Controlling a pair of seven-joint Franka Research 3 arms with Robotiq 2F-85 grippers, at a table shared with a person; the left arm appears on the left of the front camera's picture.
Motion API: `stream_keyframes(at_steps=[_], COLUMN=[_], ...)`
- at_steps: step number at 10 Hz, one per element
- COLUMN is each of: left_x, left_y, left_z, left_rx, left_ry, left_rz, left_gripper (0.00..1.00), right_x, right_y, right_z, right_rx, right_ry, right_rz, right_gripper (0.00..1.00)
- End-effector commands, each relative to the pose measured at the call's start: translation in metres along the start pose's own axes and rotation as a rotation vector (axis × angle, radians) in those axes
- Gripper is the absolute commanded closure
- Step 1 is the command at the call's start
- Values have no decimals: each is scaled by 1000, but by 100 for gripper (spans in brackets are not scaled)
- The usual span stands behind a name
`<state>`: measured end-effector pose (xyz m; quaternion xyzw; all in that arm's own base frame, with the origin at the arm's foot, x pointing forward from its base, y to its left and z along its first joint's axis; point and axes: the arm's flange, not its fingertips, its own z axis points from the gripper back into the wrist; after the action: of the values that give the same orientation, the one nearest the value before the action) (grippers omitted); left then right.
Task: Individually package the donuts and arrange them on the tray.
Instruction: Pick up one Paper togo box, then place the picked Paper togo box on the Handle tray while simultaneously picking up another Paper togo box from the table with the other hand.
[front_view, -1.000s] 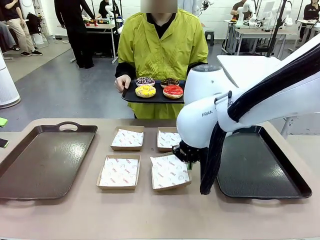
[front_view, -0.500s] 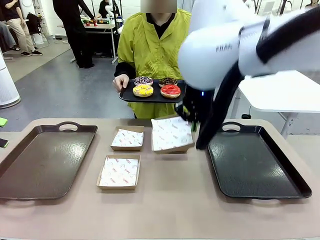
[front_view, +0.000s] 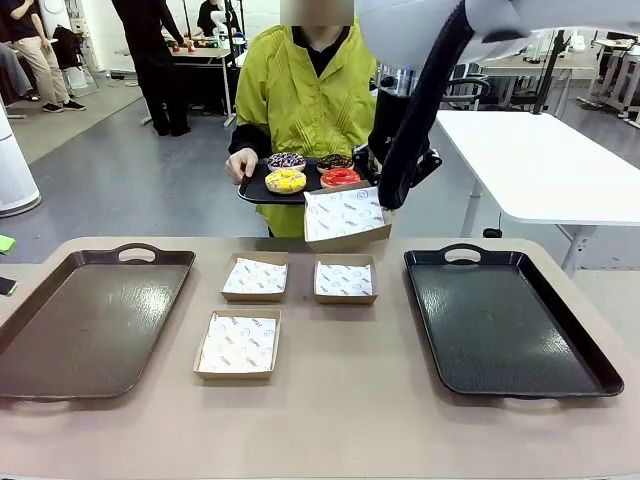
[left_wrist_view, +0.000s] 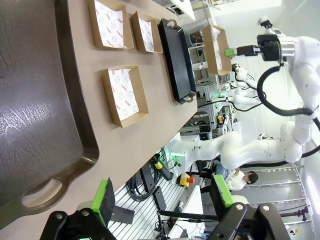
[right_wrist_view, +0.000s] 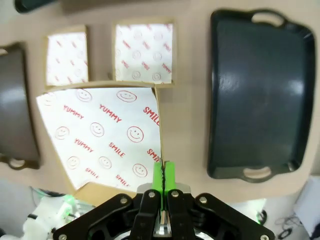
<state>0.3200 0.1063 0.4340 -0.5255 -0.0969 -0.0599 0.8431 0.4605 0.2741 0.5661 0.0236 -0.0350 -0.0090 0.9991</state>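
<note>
Partly behind raised box (front_view: 345, 213), donut tray (front_view: 262, 192)

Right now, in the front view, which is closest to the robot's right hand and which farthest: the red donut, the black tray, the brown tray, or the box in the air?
1. Box in the air: pinched in the right hand.
2. Red donut: just beside, on the person's tray.
3. Black tray: below, table's right.
4. Brown tray: far left.

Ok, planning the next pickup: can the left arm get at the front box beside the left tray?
Probably yes. The left gripper is open and empty, that box lies uncovered beside the left tray, and the right gripper holds another box up, clear of it.
</note>
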Motion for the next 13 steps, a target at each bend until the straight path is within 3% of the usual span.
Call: stream_keyframes(at_steps=[1,2,3,13], left_x=[0,0,0,0], left_y=[1,1,1,1], left_z=[2,2,2,2], left_rx=[-14,-14,-14,-14], left_ry=[-4,-4,-4,-4], left_rz=[-21,-21,-21,-21], left_gripper=[0,0,0,0], right_x=[24,30,16,16], right_y=[0,1,-4,-4], right_z=[0,-11,-5,-5], right_rx=[35,19,6,6], right_ry=[72,74,23,23], right_rz=[12,53,4,4], right_gripper=[100,100,100,100])
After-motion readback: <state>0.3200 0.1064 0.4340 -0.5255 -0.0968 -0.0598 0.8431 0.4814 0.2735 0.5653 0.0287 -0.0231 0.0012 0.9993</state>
